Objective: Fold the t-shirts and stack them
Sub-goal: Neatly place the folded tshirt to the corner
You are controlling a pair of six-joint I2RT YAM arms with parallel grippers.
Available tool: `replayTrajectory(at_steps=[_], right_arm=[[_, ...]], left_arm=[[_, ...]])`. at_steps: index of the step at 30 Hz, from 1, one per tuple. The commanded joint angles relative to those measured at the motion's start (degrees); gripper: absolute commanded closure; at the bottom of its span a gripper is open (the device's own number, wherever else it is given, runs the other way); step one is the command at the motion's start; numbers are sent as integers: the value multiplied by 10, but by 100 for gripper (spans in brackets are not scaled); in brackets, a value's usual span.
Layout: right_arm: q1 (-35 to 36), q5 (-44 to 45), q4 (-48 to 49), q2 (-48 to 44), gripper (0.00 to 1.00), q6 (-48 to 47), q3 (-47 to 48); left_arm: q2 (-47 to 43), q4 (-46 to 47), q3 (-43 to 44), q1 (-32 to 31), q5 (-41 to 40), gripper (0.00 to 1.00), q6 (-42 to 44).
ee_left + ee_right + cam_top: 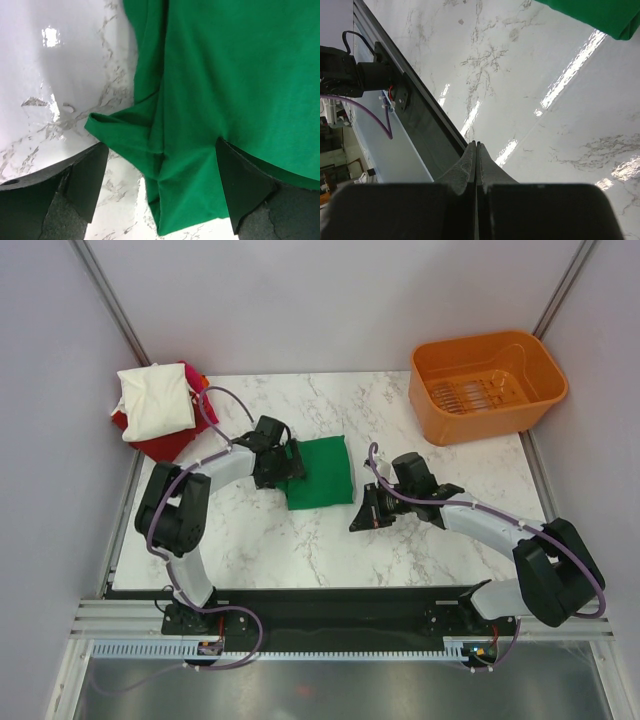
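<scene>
Two pincers are in view; only one is at the work. The left pincer (283, 466) sits at the 9 o'clock edge of the folded green t-shirt (322, 472), which lies near the middle of the surface (270, 550). Its jaws are spread wide and grip nothing. The right pincer (364, 519) is clenched on nothing, just off the shirt's 5 o'clock corner and apart from the cloth.

The green t-shirt is folded to a near-square block, its slightly longer side running 12 to 6. The stack of folded t-shirts (155, 405), cream-white over red, stands at the surface's far-left corner, about 10 o'clock from the green one. Judgement: the coming move turns on that bearing, and the left arm, nearer both shirt and stack, is the one placed to carry it across.

The left wrist view shows what the overhead view hides: a loose, bunched lip of cloth lying between the two fingers (85, 185), so the fold is not flat at that edge. Whether the fingers touch the cloth cannot be told. The right wrist view confirms the closed jaws. Only the overhead view shows the stack and the orange basket (480, 426) at 2 o'clock.
</scene>
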Motion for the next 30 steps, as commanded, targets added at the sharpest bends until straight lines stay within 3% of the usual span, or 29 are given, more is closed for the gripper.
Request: replayTrajectory(at_steps=[1, 8, 10, 11, 14, 15, 16, 19, 23, 25, 26, 30], right_arm=[[5, 2, -1, 4, 100, -15, -2], [8, 6, 0, 14, 100, -17, -4], [8, 6, -1, 16, 100, -19, -3], [8, 6, 0, 16, 100, -19, -3], [8, 6, -2, 16, 100, -20, -3], [8, 6, -2, 13, 100, -20, -4], [7, 5, -3, 12, 100, -20, -4], [8, 4, -7, 5, 100, -20, -3], [6, 4, -10, -11, 100, -18, 1], [8, 2, -14, -17, 100, -19, 3], [8, 1, -14, -21, 100, -19, 3], [8, -2, -12, -29, 100, -19, 5]], left_arm=[[32, 64, -12, -3, 23, 4, -28], [76, 98, -5, -12, 59, 9, -31], [81, 107, -6, -16, 66, 20, -38], [86, 110, -8, -16, 69, 36, -40], [89, 124, -13, -16, 73, 61, -43], [90, 128, -12, -15, 77, 82, -39], [91, 132, -8, -13, 81, 95, -36], [86, 132, 16, 0, 114, 98, -23], [70, 130, 58, 43, 216, 98, -3], [65, 128, 91, 77, 217, 98, -3], [65, 102, 105, 88, 278, 98, 12], [86, -9, 233, 136, 280, 98, 61]])
